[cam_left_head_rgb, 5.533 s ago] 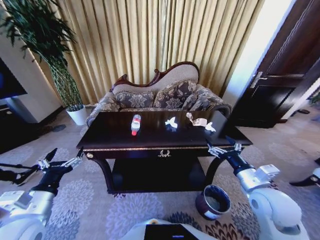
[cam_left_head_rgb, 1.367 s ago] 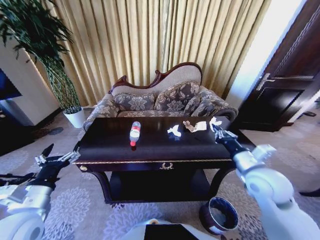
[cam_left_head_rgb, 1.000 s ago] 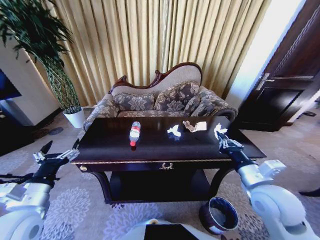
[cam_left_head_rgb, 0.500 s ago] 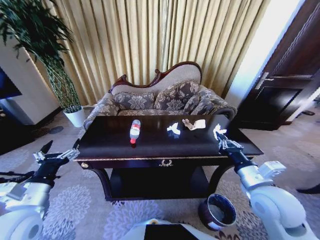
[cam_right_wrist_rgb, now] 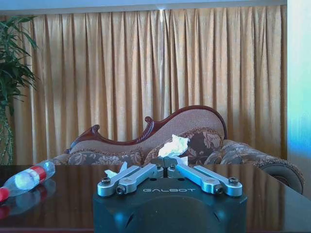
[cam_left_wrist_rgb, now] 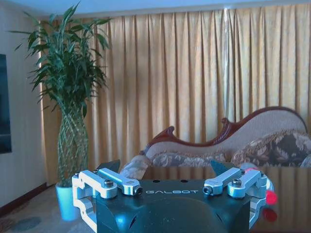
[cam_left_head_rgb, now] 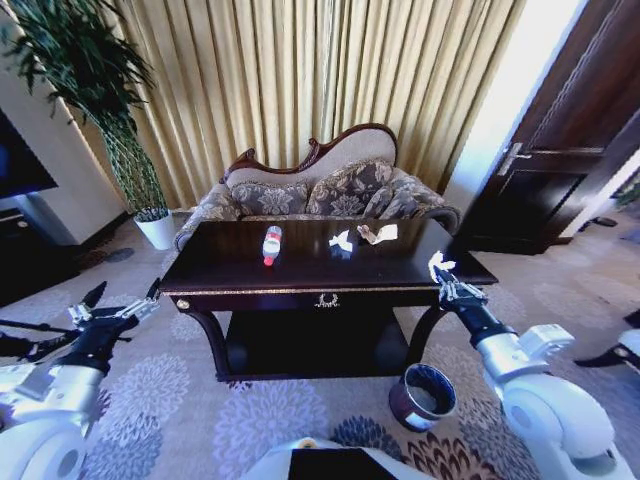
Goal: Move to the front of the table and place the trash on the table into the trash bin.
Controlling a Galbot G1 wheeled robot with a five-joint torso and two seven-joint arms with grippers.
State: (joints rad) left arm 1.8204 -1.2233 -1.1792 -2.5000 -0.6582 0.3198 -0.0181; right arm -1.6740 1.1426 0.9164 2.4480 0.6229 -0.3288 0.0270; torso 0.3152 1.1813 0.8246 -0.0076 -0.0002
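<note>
right gripper (cam_left_head_rgb: 441, 277) jaws clenched on white paper scrap (cam_left_head_rgb: 437, 263) off worktop (cam_left_head_rgb: 300, 275) corner; trash bin (cam_left_head_rgb: 423, 397) below (on carpet) | left gripper (cam_left_head_rgb: 112, 310) jaws released | bottle (cam_left_head_rgb: 271, 245), wrapper (cam_left_head_rgb: 378, 234) on worktop

Table (cam_left_head_rgb: 240, 275): dark glossy wood, gold trim. Bottle (cam_left_head_rgb: 271, 245): clear, red label and cap; paper (cam_left_head_rgb: 341, 241): white; wrapper (cam_left_head_rgb: 378, 234): beige. Bin (cam_left_head_rgb: 398, 409): dark brown-purple.

Gold pleated curtains (cam_left_head_rgb: 330, 80) behind a carved floral sofa (cam_left_head_rgb: 320, 190), potted bamboo (cam_left_head_rgb: 100, 100), patterned carpet (cam_left_head_rgb: 260, 420), dark door (cam_left_head_rgb: 560, 150).
</note>
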